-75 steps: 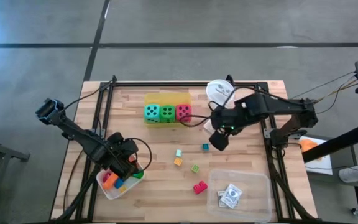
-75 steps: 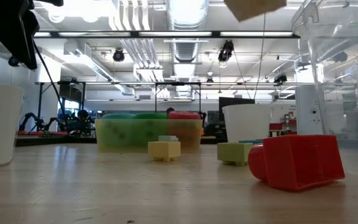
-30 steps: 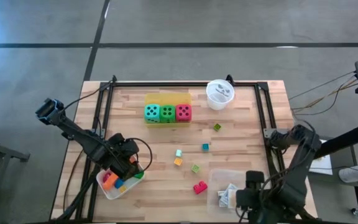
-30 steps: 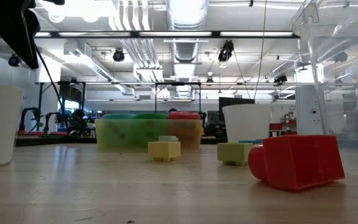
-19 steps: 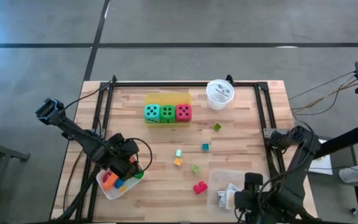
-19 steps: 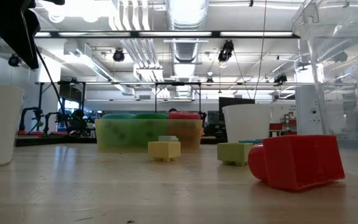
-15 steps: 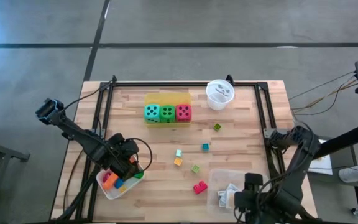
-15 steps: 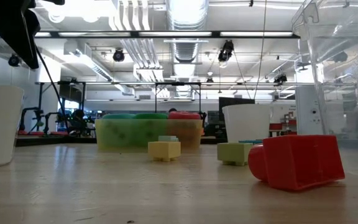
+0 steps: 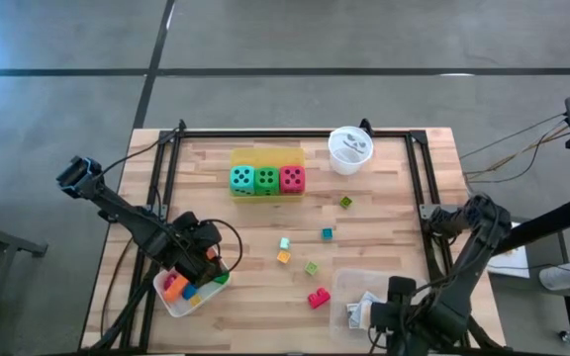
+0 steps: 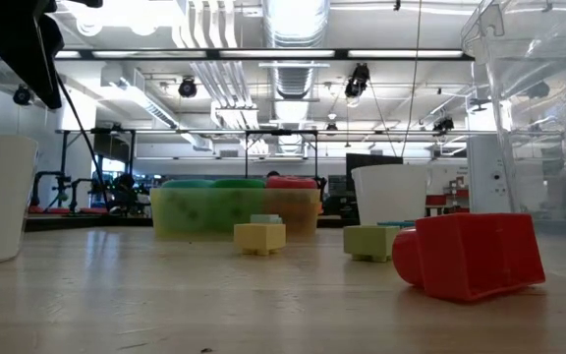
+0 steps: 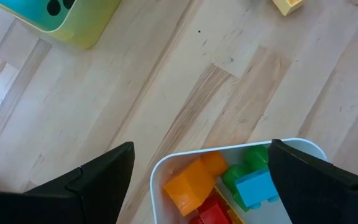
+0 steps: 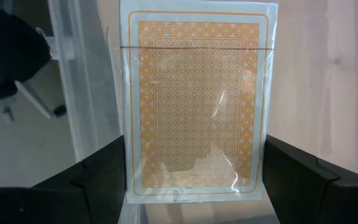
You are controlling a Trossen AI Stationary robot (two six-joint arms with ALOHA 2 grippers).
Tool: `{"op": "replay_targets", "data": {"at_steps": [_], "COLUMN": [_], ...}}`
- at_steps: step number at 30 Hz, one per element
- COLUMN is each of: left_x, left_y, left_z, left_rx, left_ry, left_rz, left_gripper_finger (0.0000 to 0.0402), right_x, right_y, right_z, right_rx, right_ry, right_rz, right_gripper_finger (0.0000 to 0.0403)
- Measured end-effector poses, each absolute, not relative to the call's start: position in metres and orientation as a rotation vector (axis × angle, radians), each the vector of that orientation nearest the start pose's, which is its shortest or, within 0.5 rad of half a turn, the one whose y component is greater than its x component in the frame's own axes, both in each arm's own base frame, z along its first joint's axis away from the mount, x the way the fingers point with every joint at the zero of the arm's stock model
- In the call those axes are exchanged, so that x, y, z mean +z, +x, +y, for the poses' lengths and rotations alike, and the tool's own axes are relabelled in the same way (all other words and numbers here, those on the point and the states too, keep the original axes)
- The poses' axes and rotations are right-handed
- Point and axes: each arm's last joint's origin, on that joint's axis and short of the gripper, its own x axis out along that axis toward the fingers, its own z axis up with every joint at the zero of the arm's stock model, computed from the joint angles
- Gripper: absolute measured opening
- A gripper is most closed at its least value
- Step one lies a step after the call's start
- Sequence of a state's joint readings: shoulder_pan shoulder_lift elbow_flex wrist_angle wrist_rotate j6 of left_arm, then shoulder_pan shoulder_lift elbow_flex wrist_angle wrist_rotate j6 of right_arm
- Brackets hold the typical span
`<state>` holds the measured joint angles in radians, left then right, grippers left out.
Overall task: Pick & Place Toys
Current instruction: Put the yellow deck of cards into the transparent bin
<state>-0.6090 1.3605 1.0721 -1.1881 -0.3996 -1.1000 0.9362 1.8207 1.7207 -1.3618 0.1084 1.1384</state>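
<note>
My right gripper (image 12: 194,146) hangs at the table's near right corner, over the clear tray (image 9: 404,287), shut on an orange-backed playing card (image 12: 197,93). More cards (image 9: 361,309) lie in that tray. My left gripper (image 11: 197,186) stands open above the white tray (image 9: 169,302), which holds orange (image 11: 188,186), green, blue and red blocks. Loose blocks lie mid-table: a red one (image 9: 318,298), green ones (image 9: 311,268) and an orange one (image 9: 283,257). The teal, green and red dice (image 9: 266,179) sit in the yellow tray (image 9: 265,156). My right gripper pinches the card by its two long edges (image 12: 131,162), near one short end, one finger on each. The fingers come from above, pointing down, and lie across the card. The card sits flat between them, its orange back up, lifted above the clear tray's wall (image 12: 79,81).
A round white cup (image 9: 349,149) stands at the far right of the table. A black frame rail (image 9: 419,188) runs along each side. Bare wood lies between the yellow tray and the loose blocks. In the low view the red block (image 10: 470,256) is nearest.
My right gripper has sunk well down toward the clear tray with the card, moving across from near the white cup to the table's near right corner.
</note>
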Motion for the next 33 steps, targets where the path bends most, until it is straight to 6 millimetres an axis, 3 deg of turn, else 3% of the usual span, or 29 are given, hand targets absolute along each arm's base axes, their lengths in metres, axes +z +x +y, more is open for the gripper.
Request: {"op": "replay_targets", "data": {"at_steps": [7,17,33], "left_x": [0.256,0.256,0.256], "left_y": [0.192,0.193,0.193], "left_z": [-0.120,-0.121,-0.121], "left_rx": [0.517,0.511,0.509], "left_ry": [-0.234,-0.243,-0.246], "left_rz": [1.162,1.154,1.151], "left_gripper_finger": [0.0353,0.0353,0.0353], "right_x": [0.279,0.272,0.248], "right_y": [0.213,0.216,0.217], "right_z": [0.274,0.267,0.266], "right_rx": [-0.119,-0.181,-0.100], "right_ry": [0.223,0.252,0.131], "right_rz": [1.472,1.480,1.459], "right_gripper_finger": [0.0295,0.0295,0.0295]}}
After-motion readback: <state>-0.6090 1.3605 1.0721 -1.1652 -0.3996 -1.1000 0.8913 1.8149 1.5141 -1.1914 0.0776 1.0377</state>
